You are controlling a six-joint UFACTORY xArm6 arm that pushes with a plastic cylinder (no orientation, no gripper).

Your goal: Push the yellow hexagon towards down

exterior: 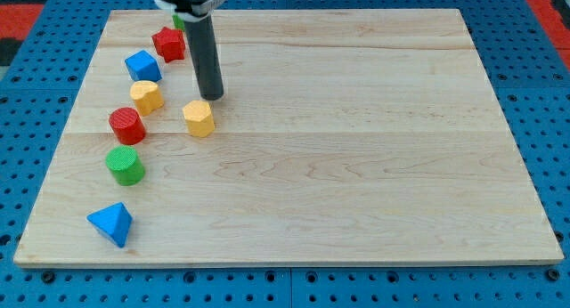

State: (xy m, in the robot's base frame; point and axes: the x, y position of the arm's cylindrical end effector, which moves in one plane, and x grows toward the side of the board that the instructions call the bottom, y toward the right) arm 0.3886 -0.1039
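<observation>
The yellow hexagon [199,117] lies on the wooden board [356,139], left of its middle. My tip [212,97] rests on the board just above and slightly to the right of the hexagon, very close to its upper edge. The dark rod rises from there to the view's top.
A second yellow block [146,96] lies left of the hexagon. Around it are a blue block [142,66], a red star-like block [168,44], a red cylinder [126,125], a green cylinder [125,166] and a blue pyramid [111,223]. A green block [179,20] is mostly hidden behind the rod.
</observation>
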